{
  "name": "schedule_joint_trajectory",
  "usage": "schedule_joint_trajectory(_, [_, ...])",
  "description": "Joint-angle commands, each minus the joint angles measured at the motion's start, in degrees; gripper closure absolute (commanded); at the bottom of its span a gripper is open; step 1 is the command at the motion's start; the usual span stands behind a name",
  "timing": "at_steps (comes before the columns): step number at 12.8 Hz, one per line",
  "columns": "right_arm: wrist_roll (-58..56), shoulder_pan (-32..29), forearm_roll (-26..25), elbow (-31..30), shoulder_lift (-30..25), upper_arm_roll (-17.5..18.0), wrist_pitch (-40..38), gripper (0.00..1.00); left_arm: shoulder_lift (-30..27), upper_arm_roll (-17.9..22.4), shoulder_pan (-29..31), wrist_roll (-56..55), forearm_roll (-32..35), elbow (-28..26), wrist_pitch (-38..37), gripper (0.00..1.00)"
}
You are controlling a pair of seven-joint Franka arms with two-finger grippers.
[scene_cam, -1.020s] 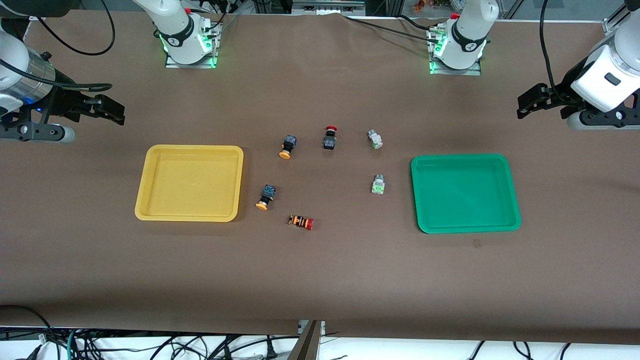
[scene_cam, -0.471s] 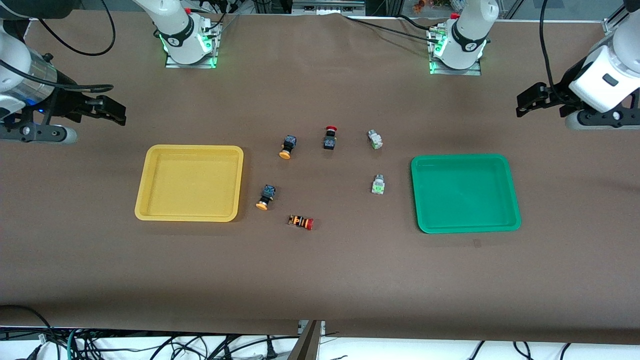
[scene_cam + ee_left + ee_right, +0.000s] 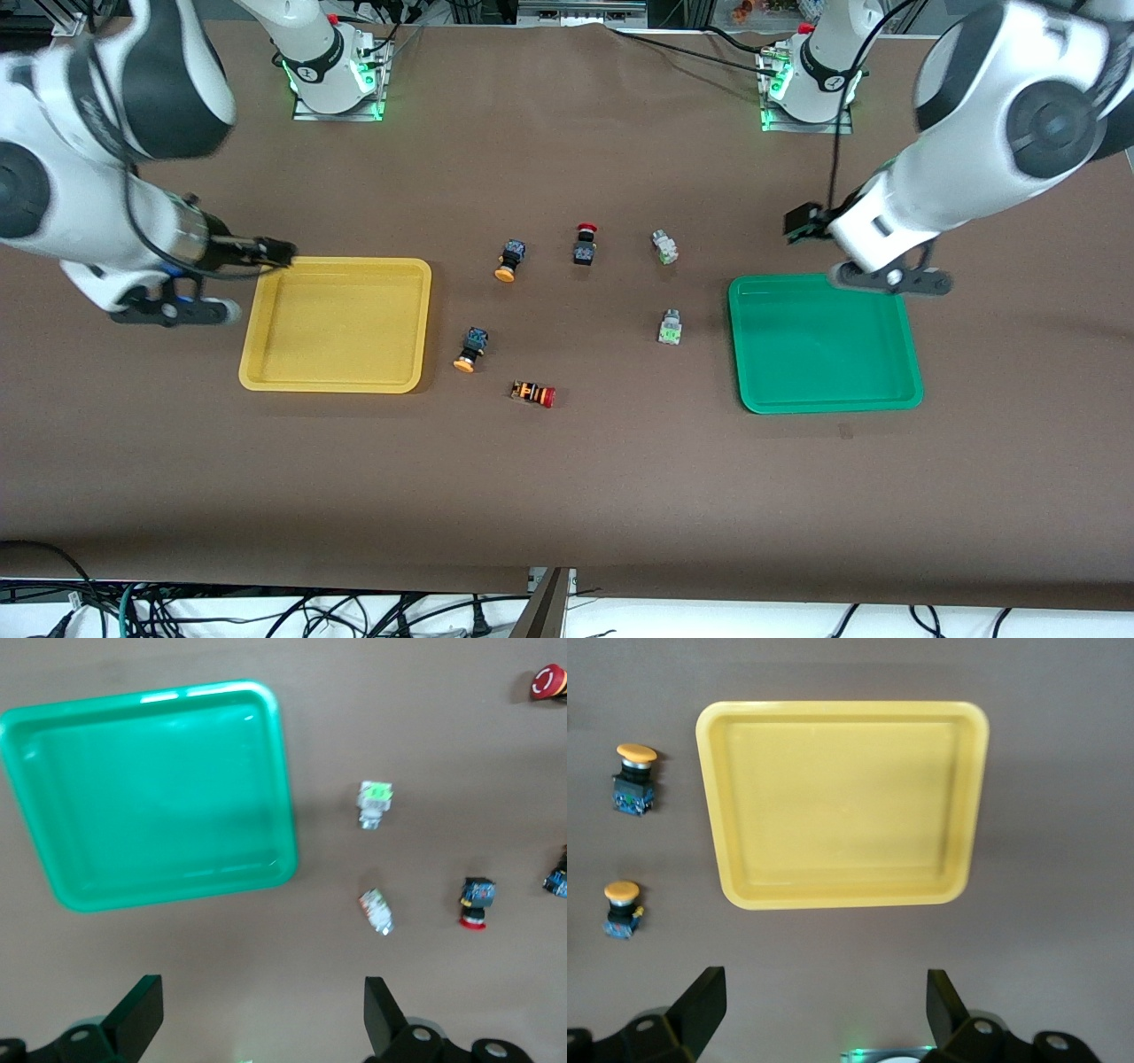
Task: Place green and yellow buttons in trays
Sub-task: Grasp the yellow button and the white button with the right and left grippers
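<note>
**Both arms swing in toward the trays**

Yellow and green trays lie bare, and no button is in either one yet. The big change: a moment ago both arms waited at the table's two ends. Now the right gripper [image 3: 282, 252] hangs over the yellow tray's [image 3: 257, 354] corner, and the left gripper [image 3: 802, 223] hangs just by the green tray's [image 3: 740, 372] top edge. Both claws are spread wide with nothing in them, as the wrist views show [image 3: 819, 1010] [image 3: 257, 1019].

All the buttons sit between the two trays and have not moved. One yellow button [image 3: 507, 260] and another yellow button [image 3: 470, 347] lie near the yellow tray. One green button [image 3: 664, 247] and another green button [image 3: 670, 327] lie near the green tray. The black switch with a red cap [image 3: 584, 244] and the orange-striped switch [image 3: 533, 393] lie in the middle and should stay out.

It looks like the picking is about to start, each arm taking the buttons closest to its own tray.
</note>
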Motion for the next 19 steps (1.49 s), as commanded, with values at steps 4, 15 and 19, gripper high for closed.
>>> schedule_joint_trajectory(4, [12.97, 6.42, 7.38, 0.47, 11.9, 0.05, 16.46, 0.0, 19.55, 0.17, -9.17, -0.53, 0.94, 0.9, 19.15, 0.0])
schedule_joint_trajectory(15, [26.07, 14.42, 6.78, 0.56, 26.25, -0.04, 40.58, 0.0, 29.69, 0.17, -12.16, -3.43, 6.48, -0.59, 33.42, 0.49])
schedule_joint_trajectory(19, [25.99, 15.04, 6.69, 0.21, 28.71, -0.04, 40.76, 0.08, 28.72, 0.17, -11.46, -3.43, 6.48, -0.5, 31.5, 0.94])
